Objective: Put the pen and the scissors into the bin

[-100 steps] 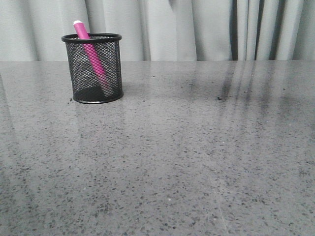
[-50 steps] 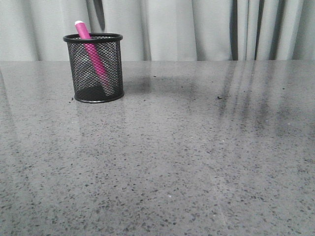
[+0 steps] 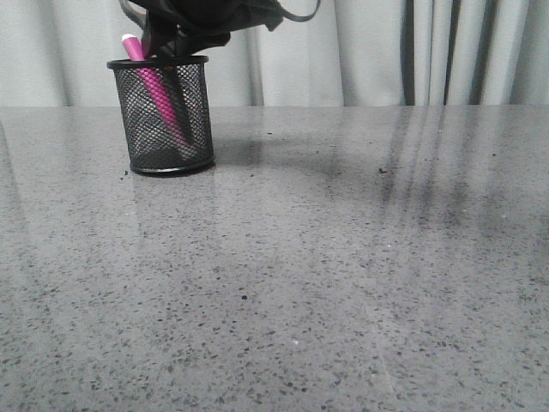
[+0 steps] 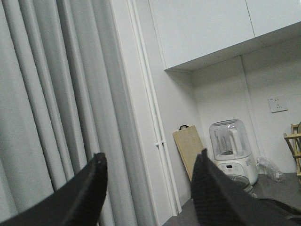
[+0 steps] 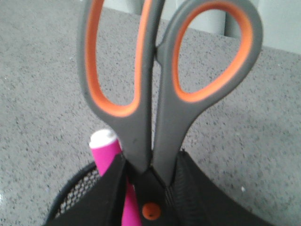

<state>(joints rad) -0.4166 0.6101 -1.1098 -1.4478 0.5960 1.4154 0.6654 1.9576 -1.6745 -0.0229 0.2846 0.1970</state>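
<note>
In the upper left of the front view the bin (image 3: 165, 116) is standing on the grey speckled table (image 3: 326, 275), and the pen (image 3: 153, 81) is leaning inside it with its white cap poking above the rim at the left. A dark arm mass is hanging directly over the bin at the top edge of that frame; this is the right gripper (image 3: 171, 43), though its fingertips are not clearly showing there.

In the right wrist view the right gripper (image 5: 146, 188) is clamping the scissors (image 5: 160, 84) near the orange pivot dot, its 2 black fingers (image 5: 103, 193) pressing in from both sides. The 2 handle loops are filling the upper part of that frame, and the blades are hidden below. The pen's cap (image 5: 103, 141) is showing at lower left, beside the mesh rim (image 5: 70, 200).

The left gripper (image 4: 149, 188) is pointing at grey curtains (image 4: 51, 94), its jaws standing apart with nothing between them.
</note>
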